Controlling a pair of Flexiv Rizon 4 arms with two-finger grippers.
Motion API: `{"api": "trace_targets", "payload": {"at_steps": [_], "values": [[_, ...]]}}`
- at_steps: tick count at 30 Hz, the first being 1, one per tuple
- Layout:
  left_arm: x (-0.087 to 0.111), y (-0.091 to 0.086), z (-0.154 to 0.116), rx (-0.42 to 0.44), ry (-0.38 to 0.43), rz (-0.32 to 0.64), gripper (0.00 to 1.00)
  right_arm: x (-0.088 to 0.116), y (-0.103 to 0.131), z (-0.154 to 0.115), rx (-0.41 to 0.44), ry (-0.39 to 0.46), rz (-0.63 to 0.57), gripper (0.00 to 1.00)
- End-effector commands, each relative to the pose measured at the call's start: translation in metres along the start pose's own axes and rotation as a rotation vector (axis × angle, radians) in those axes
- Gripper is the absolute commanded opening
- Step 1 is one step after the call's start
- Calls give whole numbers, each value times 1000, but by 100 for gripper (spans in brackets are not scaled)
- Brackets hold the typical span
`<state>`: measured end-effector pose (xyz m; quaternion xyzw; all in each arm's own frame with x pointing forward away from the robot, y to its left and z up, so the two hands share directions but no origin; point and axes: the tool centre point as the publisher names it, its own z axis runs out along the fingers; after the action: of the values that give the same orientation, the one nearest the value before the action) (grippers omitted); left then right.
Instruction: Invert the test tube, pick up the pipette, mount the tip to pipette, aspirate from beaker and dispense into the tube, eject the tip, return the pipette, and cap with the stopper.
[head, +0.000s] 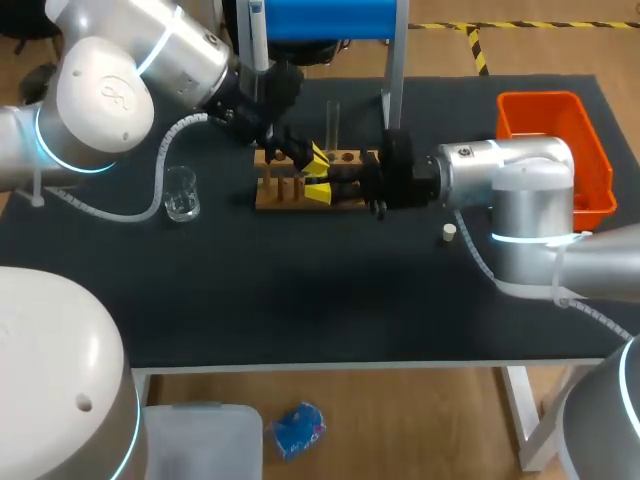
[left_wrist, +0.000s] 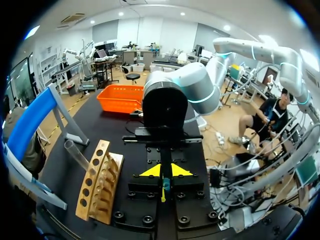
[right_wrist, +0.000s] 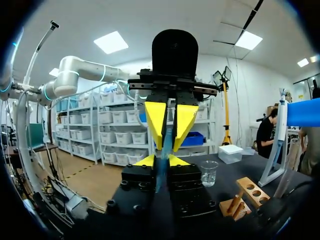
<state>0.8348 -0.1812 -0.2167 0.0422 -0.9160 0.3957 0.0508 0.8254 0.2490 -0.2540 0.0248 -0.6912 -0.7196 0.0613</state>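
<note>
White stopper right of the rack (head view only)

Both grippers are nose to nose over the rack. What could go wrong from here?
1. The left gripper and right gripper both seem to pinch one thin tube. A mistimed release could drop or snap it.
2. The upright glass tube in the rack stands just behind them and could be knocked.
3. The left arm's hose curls past the beaker. A swing might tip it.
</note>
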Motion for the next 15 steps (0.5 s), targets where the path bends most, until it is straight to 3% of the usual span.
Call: {"api": "trace_targets", "payload": {"at_steps": [1, 9, 10, 11, 15], "values": [[-1, -1, -2, -4, -2, -1, 0, 2, 1, 0, 0, 0, -3, 0], [-1, -1, -2, -4, -2, -1, 0, 2, 2, -1, 5, -2, -9, 0], [-1, -1, -2, -4, -2, -1, 40, 2, 2, -1, 5, -3, -10, 0], [-1, -1, -2, -4, -2, -1, 100, 2, 2, -1, 5, -4, -11, 0], [-1, -1, -2, -4, -2, -1, 100, 1, 5, -8, 14, -13, -26, 0]]}}
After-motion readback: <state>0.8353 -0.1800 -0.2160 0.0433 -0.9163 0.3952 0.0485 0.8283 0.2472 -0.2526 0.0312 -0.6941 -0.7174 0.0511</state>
